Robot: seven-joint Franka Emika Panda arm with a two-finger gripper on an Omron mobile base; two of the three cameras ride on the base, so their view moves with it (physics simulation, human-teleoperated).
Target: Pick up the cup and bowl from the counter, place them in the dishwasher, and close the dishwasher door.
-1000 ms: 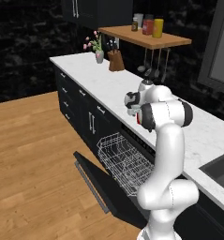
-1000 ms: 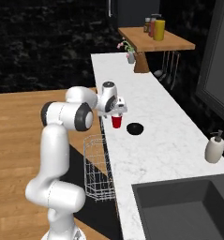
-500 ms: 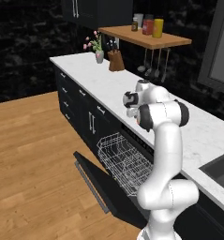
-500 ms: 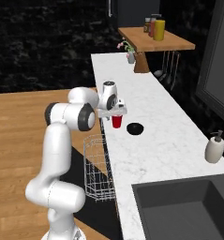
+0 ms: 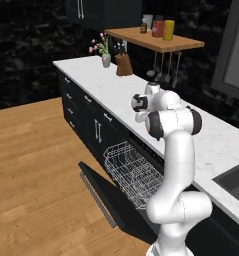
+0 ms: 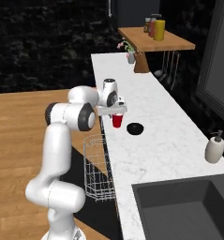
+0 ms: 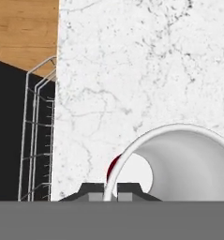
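The red cup [image 6: 116, 121] stands on the white counter [image 6: 151, 154] near its front edge. My gripper [image 6: 114, 111] reaches down from above and is shut on the cup's rim. In the hand view the cup's white inside [image 7: 188, 164] opens wide at the lower right, and its rim runs between my gripper's [image 7: 107, 196] fingertips. The black bowl [image 6: 134, 128] sits just right of the cup, apart from it. Below the counter the dishwasher door [image 5: 106, 195] lies dropped open, with the white wire rack [image 5: 133, 170] pulled out over it.
A beige soap dispenser [image 6: 214, 146] stands by the dark sink [image 6: 188, 206] at the near right. Farther along the counter are a knife block [image 6: 141, 63] and a small flower vase [image 6: 130, 56] under a wooden shelf [image 6: 155, 40] holding jars.
My jaws have gone from wide open to shut on the cup's rim. The arm has shifted slightly; the cup and bowl have stayed in place.
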